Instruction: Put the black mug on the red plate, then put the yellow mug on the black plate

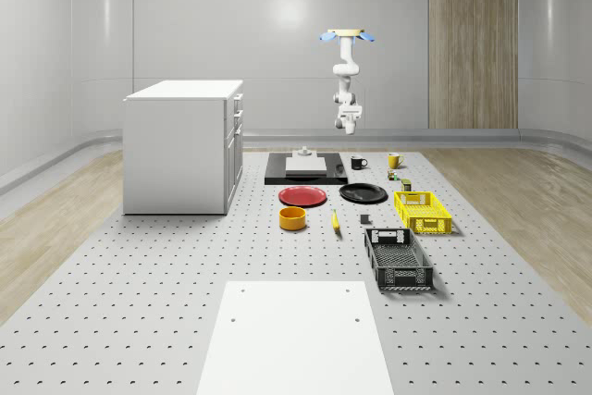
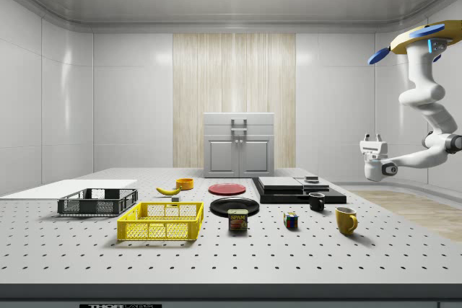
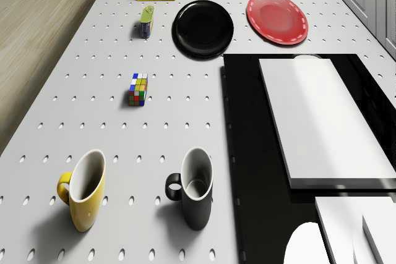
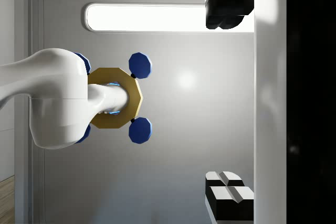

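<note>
The black mug (image 3: 195, 197) stands upright beside the black slab, and the yellow mug (image 3: 83, 197) stands a little to its side. The red plate (image 3: 277, 18) and the black plate (image 3: 203, 29) lie side by side further along the table, both bare. In the whole-scene view the drone (image 1: 347, 36) hovers high over the table's far end, above the black mug (image 1: 359, 163) and yellow mug (image 1: 394, 160). My gripper (image 2: 373, 138) hangs in the air well above the mugs, turned up toward the ceiling. It is open and holds nothing, with its fingertips (image 4: 229, 10) wide apart.
A black slab (image 1: 277, 176) carrying a white block sits next to the mugs. A Rubik's cube (image 3: 138, 89), a can (image 3: 146, 21), a yellow crate (image 1: 423, 211), a black crate (image 1: 398, 258), an orange bowl (image 1: 292, 218) and a banana (image 1: 335, 220) lie around. A white cabinet (image 1: 185, 145) stands at the whole-scene view's left.
</note>
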### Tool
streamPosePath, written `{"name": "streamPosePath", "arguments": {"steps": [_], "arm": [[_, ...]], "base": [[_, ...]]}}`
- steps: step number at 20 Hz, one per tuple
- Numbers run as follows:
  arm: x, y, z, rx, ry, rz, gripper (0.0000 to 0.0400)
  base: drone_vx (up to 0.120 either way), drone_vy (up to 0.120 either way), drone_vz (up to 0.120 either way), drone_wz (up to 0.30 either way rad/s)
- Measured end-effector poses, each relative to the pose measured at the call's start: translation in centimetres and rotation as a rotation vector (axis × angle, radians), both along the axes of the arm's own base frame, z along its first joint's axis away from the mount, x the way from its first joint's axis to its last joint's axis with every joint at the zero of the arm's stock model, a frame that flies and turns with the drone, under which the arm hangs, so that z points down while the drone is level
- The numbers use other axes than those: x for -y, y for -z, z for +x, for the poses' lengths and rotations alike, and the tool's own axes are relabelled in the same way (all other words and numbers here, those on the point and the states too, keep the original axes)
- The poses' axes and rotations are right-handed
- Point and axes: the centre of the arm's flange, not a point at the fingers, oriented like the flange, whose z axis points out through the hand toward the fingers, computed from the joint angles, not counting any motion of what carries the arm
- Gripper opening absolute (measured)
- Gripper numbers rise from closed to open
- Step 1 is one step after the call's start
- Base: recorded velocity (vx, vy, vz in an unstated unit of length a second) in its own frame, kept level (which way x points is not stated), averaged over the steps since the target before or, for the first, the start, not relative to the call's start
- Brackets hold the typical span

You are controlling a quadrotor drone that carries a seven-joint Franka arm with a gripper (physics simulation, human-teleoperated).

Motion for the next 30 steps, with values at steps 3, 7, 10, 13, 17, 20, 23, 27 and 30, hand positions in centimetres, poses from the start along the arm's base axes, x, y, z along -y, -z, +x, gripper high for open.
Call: {"name": "streamPosePath", "arguments": {"steps": [3,7,10,13,17,20,23,27,30], "arm": [[0.0,-0.06,-0.02,0.002,0.0,0.0,0.04],[-0.01,-0.1,-0.04,0.005,0.0,0.0,0.04],[-0.01,-0.11,-0.06,0.008,0.0,-0.001,0.04],[-0.02,-0.12,-0.09,0.01,0.0,-0.002,0.04],[-0.04,-0.12,-0.11,0.013,0.0,-0.004,0.04],[-0.06,-0.12,-0.14,0.015,0.0,-0.006,0.04],[-0.1,-0.12,-0.16,0.018,0.0,-0.01,0.04],[-0.2,-0.12,-0.19,0.021,0.0,-0.02,0.04],[-0.33,-0.12,-0.21,0.023,0.001,-0.033,0.04]], "base": [[0.08,0.0,0.0,0.0],[0.12,0.0,0.0,0.0],[0.12,0.0,0.0,0.0],[0.12,0.0,0.0,0.0],[0.12,0.0,0.0,0.0],[0.12,-0.12,0.0,0.0],[0.12,-0.107,0.0,0.0],[0.12,0.0,0.0,0.0],[0.12,0.0,0.0,0.0]]}}
